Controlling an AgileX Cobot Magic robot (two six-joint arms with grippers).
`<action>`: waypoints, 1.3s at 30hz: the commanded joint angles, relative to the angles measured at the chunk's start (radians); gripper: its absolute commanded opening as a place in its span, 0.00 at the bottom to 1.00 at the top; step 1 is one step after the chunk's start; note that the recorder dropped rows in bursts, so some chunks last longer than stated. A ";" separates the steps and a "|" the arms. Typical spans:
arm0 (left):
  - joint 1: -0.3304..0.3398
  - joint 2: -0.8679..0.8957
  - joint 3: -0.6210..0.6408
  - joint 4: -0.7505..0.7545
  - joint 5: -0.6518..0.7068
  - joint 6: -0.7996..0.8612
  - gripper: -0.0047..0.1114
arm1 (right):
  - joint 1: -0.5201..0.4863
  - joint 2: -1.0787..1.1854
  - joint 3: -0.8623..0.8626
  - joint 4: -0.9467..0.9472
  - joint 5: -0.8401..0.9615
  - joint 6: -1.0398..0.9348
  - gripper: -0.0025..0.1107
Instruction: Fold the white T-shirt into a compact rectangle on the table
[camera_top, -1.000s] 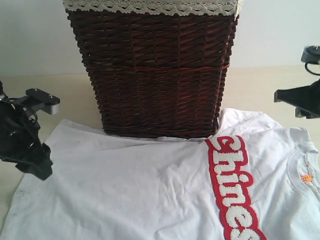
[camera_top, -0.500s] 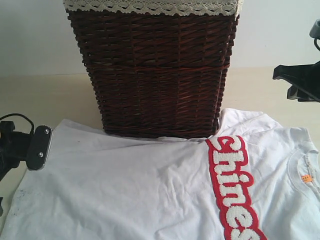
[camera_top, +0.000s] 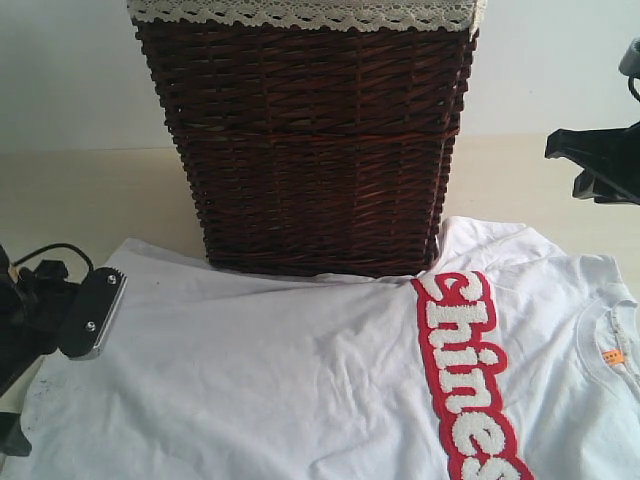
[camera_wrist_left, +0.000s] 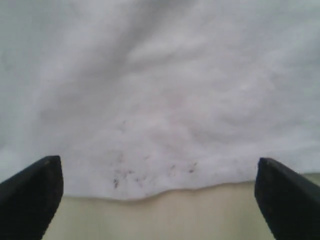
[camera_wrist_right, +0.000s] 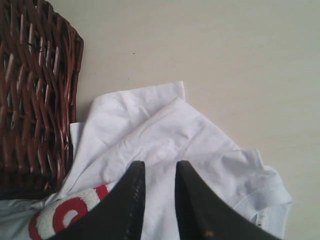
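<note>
The white T-shirt (camera_top: 300, 380) lies spread flat on the table (camera_top: 80, 190) in front of the basket, its red letter band (camera_top: 465, 375) and orange neck tag (camera_top: 612, 356) at the right. My left gripper (camera_top: 52, 372) sits low at the shirt's left edge, wide open. In the left wrist view the speckled hem (camera_wrist_left: 150, 185) lies between the spread fingers (camera_wrist_left: 35, 195), which touch nothing. My right gripper (camera_top: 600, 170) hovers above the shirt's far right sleeve (camera_wrist_right: 170, 135). Its fingers (camera_wrist_right: 125, 200) stand a narrow gap apart with nothing between them.
A tall dark brown wicker basket (camera_top: 310, 150) with a cream lace liner (camera_top: 300, 14) stands on the shirt's far edge, middle of the exterior view. Its wall (camera_wrist_right: 30, 90) is close beside the right gripper. Bare table (camera_wrist_right: 225, 50) lies beyond the sleeve.
My left gripper has swung down and in to the shirt's left hem. The right gripper rose slightly a second ago and has held still since.
</note>
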 joint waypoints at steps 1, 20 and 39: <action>0.044 0.043 0.000 -0.101 -0.009 0.095 0.95 | 0.001 -0.007 0.001 0.001 -0.005 -0.009 0.23; 0.097 0.114 0.000 -0.131 -0.009 0.183 0.95 | 0.001 -0.007 0.001 -0.002 -0.002 -0.027 0.23; 0.097 0.116 0.000 -0.056 -0.009 0.179 0.95 | 0.001 -0.007 0.001 -0.010 -0.002 -0.048 0.23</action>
